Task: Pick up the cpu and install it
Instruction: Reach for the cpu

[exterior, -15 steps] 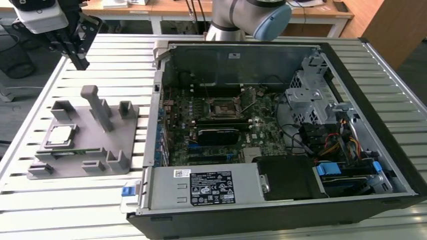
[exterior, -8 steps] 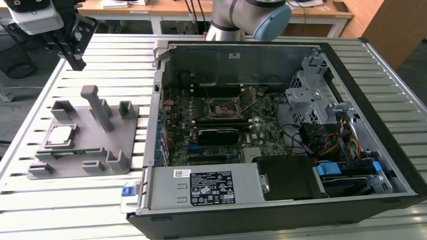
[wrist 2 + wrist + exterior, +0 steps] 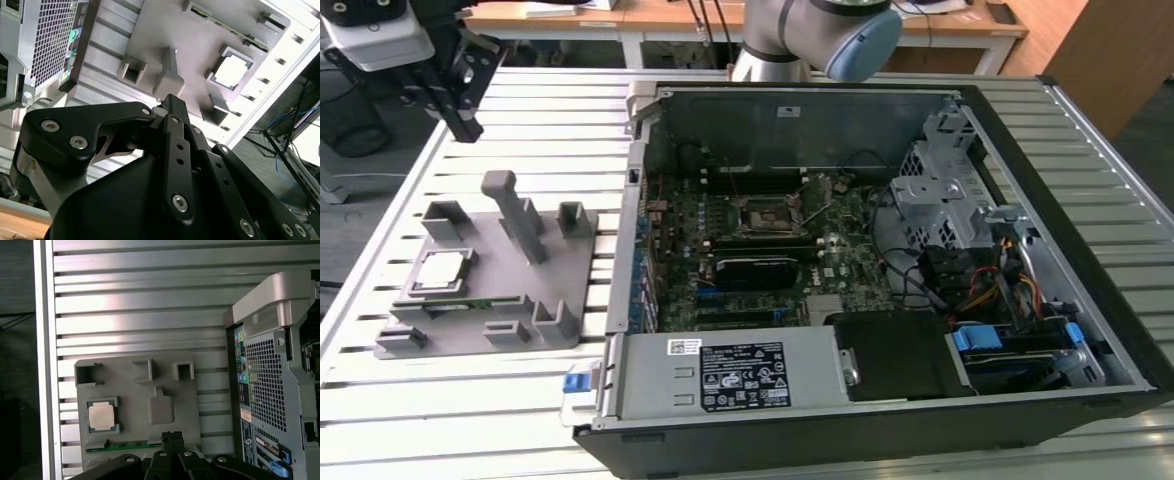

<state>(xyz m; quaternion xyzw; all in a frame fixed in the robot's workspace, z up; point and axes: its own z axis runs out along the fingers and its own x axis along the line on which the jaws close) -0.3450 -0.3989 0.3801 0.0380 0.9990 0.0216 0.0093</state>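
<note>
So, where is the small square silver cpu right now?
At the exterior view's left, the cpu lies in a recess of the grey plastic holder plate, beside the open black computer case.

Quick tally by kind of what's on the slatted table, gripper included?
cpu, seated in the tray: 1
grey holder tray: 1
green board strip at the tray's edge: 1
open computer case: 1
gripper, above the table beyond the tray, holding nothing: 1
Total: 5
</note>
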